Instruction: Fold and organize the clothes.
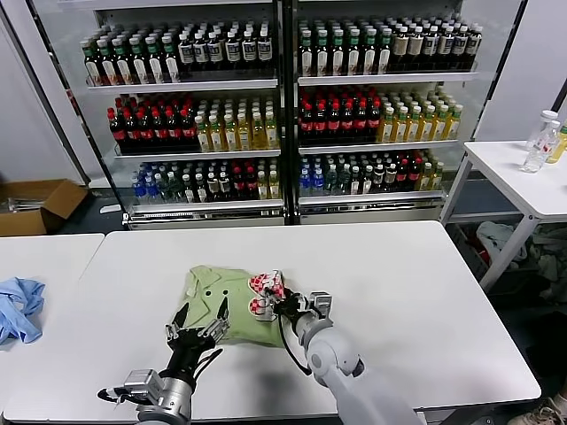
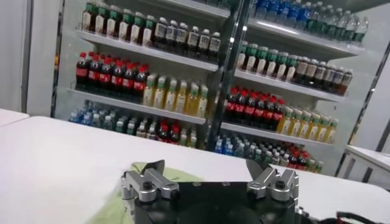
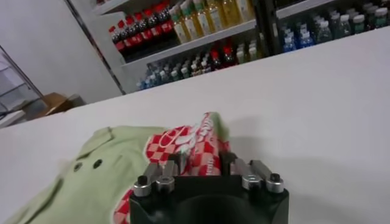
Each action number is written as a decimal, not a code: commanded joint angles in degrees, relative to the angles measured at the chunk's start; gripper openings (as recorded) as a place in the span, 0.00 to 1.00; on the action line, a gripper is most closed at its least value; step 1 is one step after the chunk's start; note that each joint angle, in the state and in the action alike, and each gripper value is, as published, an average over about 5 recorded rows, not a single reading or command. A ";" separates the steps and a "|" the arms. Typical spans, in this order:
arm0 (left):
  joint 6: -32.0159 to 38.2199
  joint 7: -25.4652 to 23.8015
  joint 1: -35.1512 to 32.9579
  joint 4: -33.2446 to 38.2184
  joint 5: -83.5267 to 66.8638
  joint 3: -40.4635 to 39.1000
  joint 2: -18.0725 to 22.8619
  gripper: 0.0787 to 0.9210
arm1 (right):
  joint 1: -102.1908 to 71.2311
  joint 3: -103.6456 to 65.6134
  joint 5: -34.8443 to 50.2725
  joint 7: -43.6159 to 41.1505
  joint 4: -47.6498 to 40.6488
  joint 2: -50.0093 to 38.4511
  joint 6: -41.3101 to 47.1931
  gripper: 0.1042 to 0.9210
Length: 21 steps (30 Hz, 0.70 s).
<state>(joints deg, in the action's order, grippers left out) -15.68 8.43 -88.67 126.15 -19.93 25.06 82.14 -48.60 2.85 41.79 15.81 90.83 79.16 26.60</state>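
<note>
The light green shirt lies folded into a small bundle on the white table, collar and dark buttons facing up. Its red-and-white patterned patch is bunched at its right edge. My right gripper is closing on that patch; in the right wrist view the checked cloth sits between the fingers of the right gripper. My left gripper is open and empty over the shirt's near left edge. In the left wrist view the left gripper has spread fingers and a strip of green cloth shows beside it.
A light blue garment lies on the neighbouring table at the left. A drinks cooler full of bottles stands behind the table. A cardboard box sits on the floor at left. A side table with bottles stands at right.
</note>
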 commanded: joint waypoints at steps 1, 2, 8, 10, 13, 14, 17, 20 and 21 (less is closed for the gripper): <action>0.59 -0.26 -1.58 1.00 1.01 0.81 -0.38 0.88 | 7.86 0.99 -6.07 -4.75 -8.54 -4.32 -0.51 0.38; 0.58 -0.38 -1.59 0.95 1.05 0.75 -0.45 0.88 | 8.89 0.68 -7.19 -5.80 -9.09 -5.54 -0.55 0.34; 0.52 -0.90 -1.47 0.57 1.34 0.56 -0.59 0.88 | 12.29 -1.38 -14.61 -12.75 -10.18 -12.58 0.57 0.14; 0.54 -1.06 -1.40 0.37 1.71 0.37 -0.58 0.88 | 11.67 -2.11 -18.48 -14.92 -9.30 -14.81 0.98 0.09; 0.58 -1.21 -1.21 0.01 2.44 0.00 -0.44 0.88 | 9.47 -3.28 -21.28 -15.20 -6.80 -17.17 -2.03 0.04; 0.59 -1.26 -1.14 -0.05 2.74 -0.13 -0.37 0.88 | 8.55 -3.82 -21.22 -14.30 -5.55 -17.58 -3.38 0.04; 0.72 -1.40 -1.08 -0.04 3.72 -0.38 -0.18 0.88 | 5.49 -5.95 -21.32 -11.51 -1.19 -18.31 -6.17 0.10; 1.08 -1.48 -1.38 0.30 4.98 -0.42 -0.05 0.88 | 0.22 -9.32 -21.82 -9.27 5.05 -18.90 -7.87 0.21; 1.26 -1.50 -1.56 0.50 5.48 -0.37 -0.03 0.88 | -2.58 -10.83 -22.16 -8.67 7.76 -19.25 -8.22 0.24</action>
<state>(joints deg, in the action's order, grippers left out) -14.95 6.98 -89.62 126.16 -17.08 24.55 82.01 -41.83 -0.89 26.42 5.84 86.28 65.82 24.08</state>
